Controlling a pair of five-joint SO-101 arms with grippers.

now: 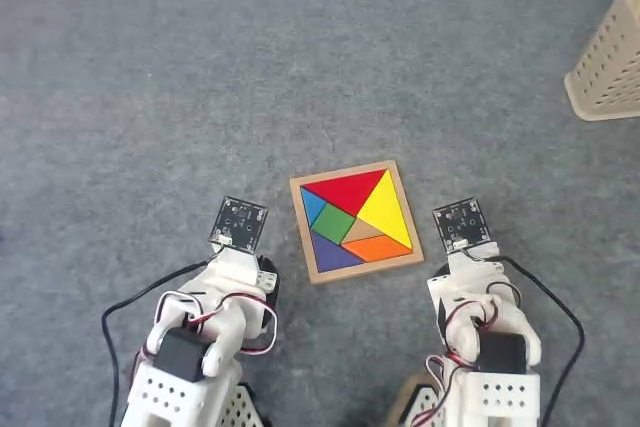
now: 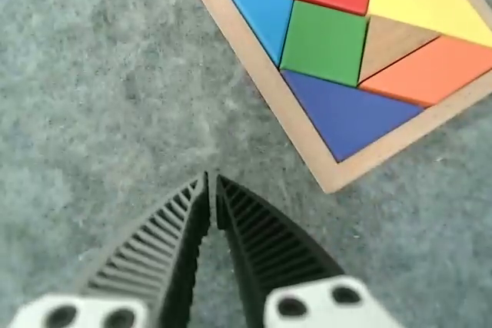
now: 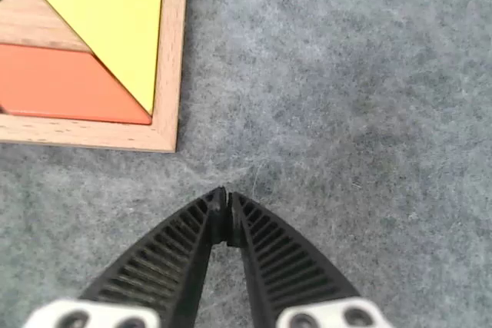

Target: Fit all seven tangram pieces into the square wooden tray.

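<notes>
The square wooden tray (image 1: 304, 227) lies on the grey carpet between the two arms, turned slightly. Inside it sit a red triangle (image 1: 347, 191), yellow triangle (image 1: 386, 209), blue triangle (image 1: 312, 207), green square (image 1: 333, 224), plain wood-coloured triangle (image 1: 360, 230), orange parallelogram (image 1: 381, 247) and purple triangle (image 1: 334, 252). My left gripper (image 2: 212, 182) is shut and empty over bare carpet, a short way from the tray's near left corner (image 2: 330, 182). My right gripper (image 3: 227, 196) is shut and empty, just off the tray's near right corner (image 3: 165, 140).
A cream perforated basket (image 1: 610, 57) stands at the far right edge of the carpet. Both arm bases (image 1: 190, 367) sit at the near edge, with cables trailing beside them. Open carpet stretches beyond the tray.
</notes>
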